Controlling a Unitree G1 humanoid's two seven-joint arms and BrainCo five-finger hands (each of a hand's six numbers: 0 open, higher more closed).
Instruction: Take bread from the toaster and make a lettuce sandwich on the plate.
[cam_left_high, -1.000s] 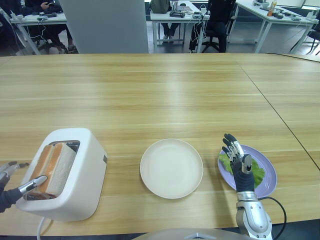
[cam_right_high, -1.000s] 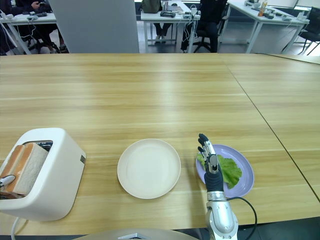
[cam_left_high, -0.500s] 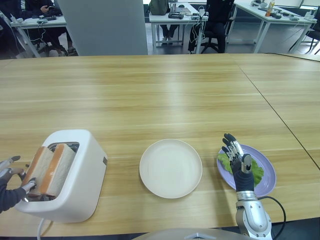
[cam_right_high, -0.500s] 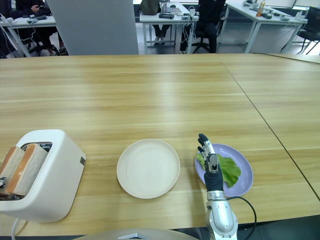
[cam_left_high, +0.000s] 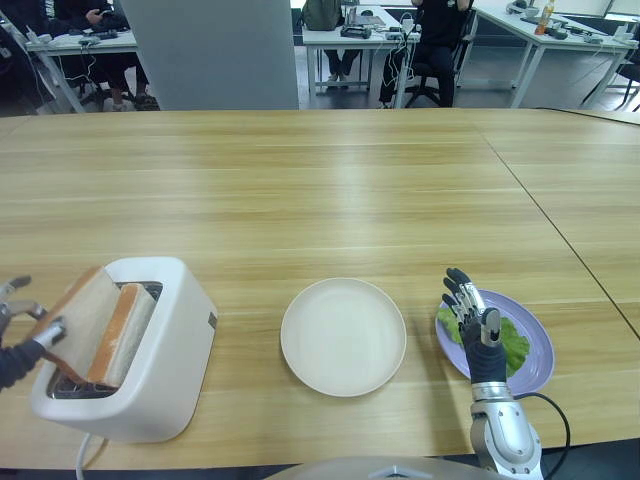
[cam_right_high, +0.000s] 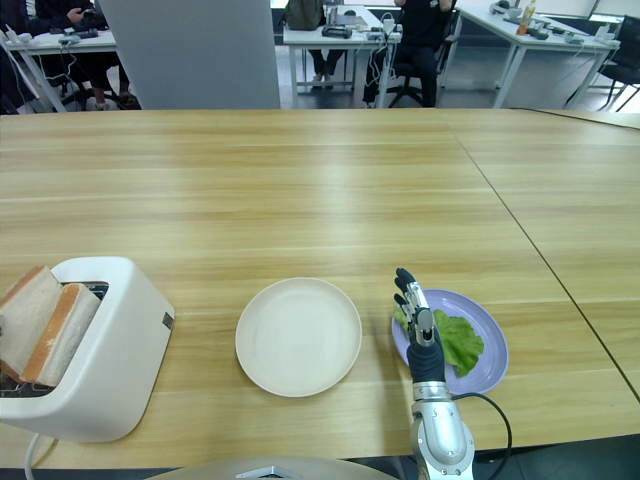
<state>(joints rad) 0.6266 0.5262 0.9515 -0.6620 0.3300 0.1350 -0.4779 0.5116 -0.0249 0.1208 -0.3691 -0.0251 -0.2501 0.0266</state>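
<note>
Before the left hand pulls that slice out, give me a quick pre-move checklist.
1. Left hand grip on outer slice: ok, fingers pinch its left edge.
2. Outer slice clear of toaster: not ok, it leans left with its lower end in the slot.
3. Second slice: ok, seated in the slot, untouched.
4. White plate ready to receive: ok, bare.
5. Right hand out of the path: ok, open, at the purple plate's left rim.
6. Lettuce: ok, lying on the purple plate.
</note>
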